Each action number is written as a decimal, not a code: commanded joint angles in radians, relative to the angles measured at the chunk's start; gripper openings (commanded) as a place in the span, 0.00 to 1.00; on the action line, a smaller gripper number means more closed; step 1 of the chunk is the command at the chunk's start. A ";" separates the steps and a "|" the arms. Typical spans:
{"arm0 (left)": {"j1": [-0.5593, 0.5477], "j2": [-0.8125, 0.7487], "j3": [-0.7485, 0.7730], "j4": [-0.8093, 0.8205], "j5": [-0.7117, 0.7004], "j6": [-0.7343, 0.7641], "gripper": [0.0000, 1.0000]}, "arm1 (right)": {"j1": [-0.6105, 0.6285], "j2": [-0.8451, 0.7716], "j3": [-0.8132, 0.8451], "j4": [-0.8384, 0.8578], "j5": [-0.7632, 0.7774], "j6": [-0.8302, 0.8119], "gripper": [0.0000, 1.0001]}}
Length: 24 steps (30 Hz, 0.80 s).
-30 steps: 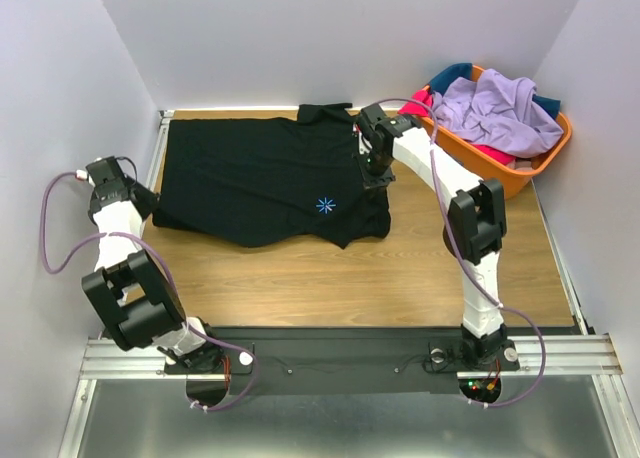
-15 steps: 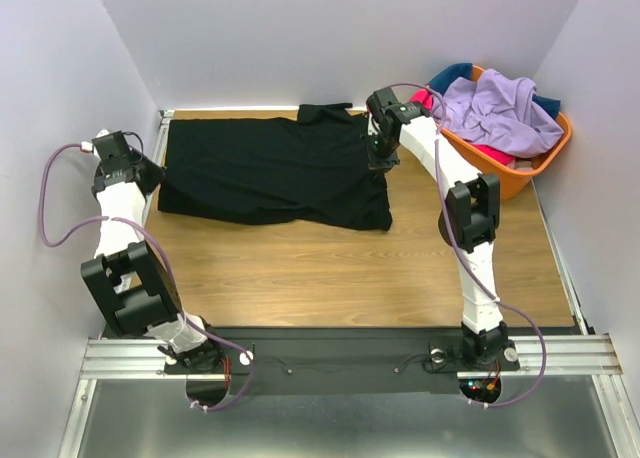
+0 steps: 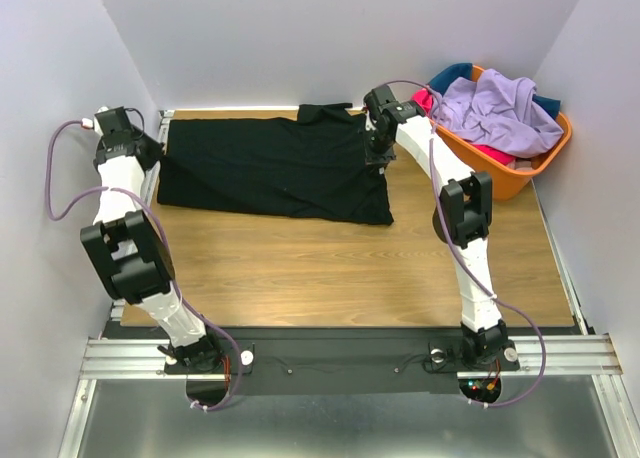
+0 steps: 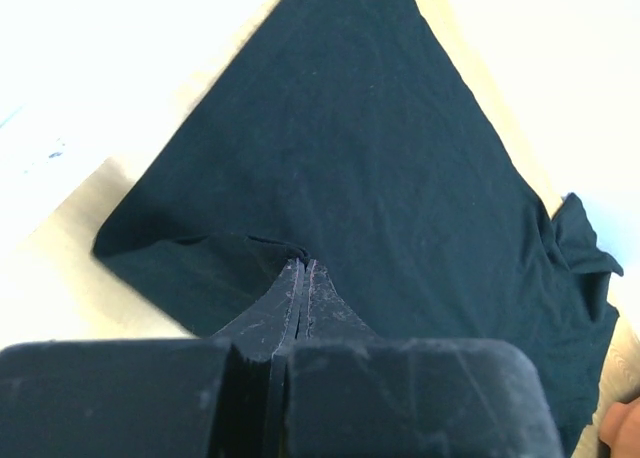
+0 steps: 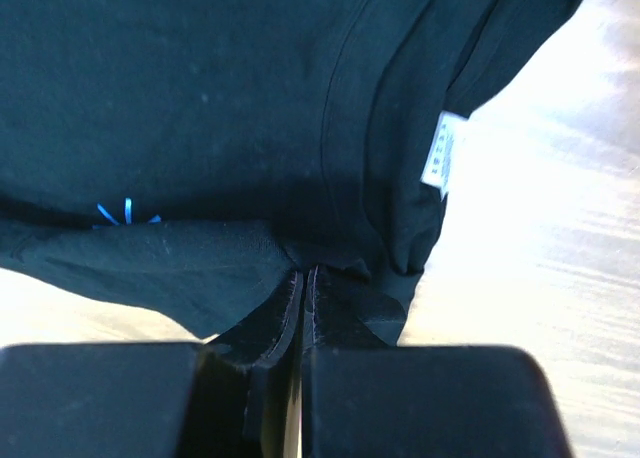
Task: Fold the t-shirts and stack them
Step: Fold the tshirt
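A black t-shirt [image 3: 270,168] lies spread across the back of the wooden table [image 3: 330,268], its near part folded back over itself. At the shirt's left end my left gripper [image 3: 152,161] is shut on a pinch of the cloth [image 4: 350,158], the fingertips [image 4: 303,266] pressed together. My right gripper [image 3: 376,158] is shut on the shirt's right end. In the right wrist view the fingers [image 5: 303,275] bite the black fabric [image 5: 200,78] just below the white label [image 5: 441,153], and a bit of the blue logo [image 5: 125,214] shows.
An orange basket [image 3: 520,173] stands at the back right, holding a lavender shirt [image 3: 495,108], a pink-red one [image 3: 425,100] and a teal one [image 3: 452,75]. Walls close in at the left, back and right. Bare wood lies in front of the black shirt.
Both grippers moved toward the back wall with the shirt's near edge, folding it over. The blue logo, on top a second ago, no longer shows from above.
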 commanded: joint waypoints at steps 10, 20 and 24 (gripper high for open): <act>-0.033 0.183 0.219 0.015 -0.034 0.004 0.00 | -0.036 0.077 0.125 0.110 0.083 0.026 0.01; -0.042 0.244 0.270 -0.016 -0.080 -0.012 0.00 | -0.051 0.096 0.159 0.156 0.091 0.034 0.02; -0.047 0.266 0.277 -0.042 -0.114 -0.009 0.00 | -0.051 0.099 0.163 0.179 0.070 0.037 0.04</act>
